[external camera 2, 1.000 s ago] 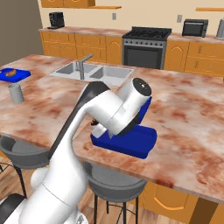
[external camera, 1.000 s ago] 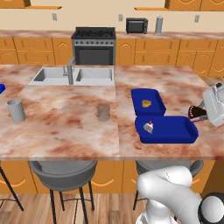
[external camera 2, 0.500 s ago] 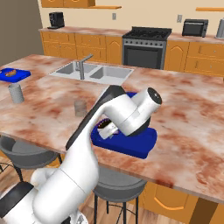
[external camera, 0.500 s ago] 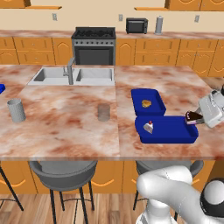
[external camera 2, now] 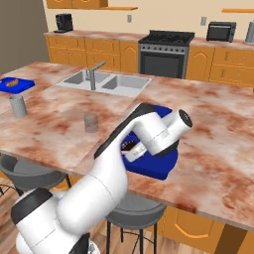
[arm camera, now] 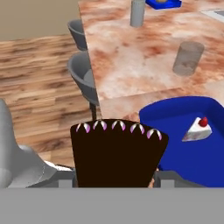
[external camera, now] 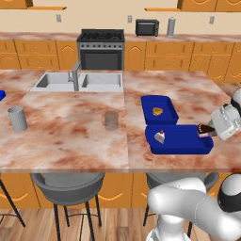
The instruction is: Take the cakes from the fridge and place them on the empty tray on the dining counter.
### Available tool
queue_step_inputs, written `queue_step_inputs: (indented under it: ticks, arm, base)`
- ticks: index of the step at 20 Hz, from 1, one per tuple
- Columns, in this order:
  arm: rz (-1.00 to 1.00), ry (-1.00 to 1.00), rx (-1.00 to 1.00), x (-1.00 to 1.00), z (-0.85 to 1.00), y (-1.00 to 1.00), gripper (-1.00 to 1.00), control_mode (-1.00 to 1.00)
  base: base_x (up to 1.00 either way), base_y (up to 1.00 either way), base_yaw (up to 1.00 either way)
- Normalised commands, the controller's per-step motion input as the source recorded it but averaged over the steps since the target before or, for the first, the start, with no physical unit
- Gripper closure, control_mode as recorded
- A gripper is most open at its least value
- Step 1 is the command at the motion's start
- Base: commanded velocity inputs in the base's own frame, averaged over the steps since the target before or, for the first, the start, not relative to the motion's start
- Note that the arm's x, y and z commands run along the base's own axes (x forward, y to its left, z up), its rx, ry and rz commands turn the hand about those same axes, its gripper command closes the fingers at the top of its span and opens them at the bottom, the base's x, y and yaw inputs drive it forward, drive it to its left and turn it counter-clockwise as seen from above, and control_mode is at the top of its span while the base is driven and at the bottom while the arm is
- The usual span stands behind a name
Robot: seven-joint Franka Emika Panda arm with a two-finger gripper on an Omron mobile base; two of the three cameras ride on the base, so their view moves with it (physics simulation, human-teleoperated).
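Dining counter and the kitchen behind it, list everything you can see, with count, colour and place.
Tray with white cake: one, blue, counter's near edge.
White cake: one, cherry on top, in that tray.
Tray with pastry: one, blue, just behind.
Chocolate cake: one, dark, held over the near tray's right end.
Cups: two, grey, on counter.
Sink: one, steel, in counter.
Stove: one, dark, back wall.
Stools: two, grey, below counter.
End effector: one, white, gripping chocolate cake.

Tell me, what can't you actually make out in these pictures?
- Gripper fingers: in the hand view the chocolate cake covers them.
- Chocolate cake in the right base view: mostly behind the white arm.
- Near tray: the arm hides much of it there.
- Pastry: too small for detail in the left base view.
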Motion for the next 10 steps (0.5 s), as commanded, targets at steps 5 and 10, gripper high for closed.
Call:
queue_step_inputs:
  ticks: [5, 10]
  arm:
    - [0.01, 0.0, 0.07, 0.68, -0.34, -0.03, 1.0, -1.0]
    - [0.02, 0.0, 0.05, 0.53, -0.33, -0.08, 1.0, -1.0]
  base:
    - [0.0, 0.0, 0.0]
    - [0.0, 0.0, 0.0]
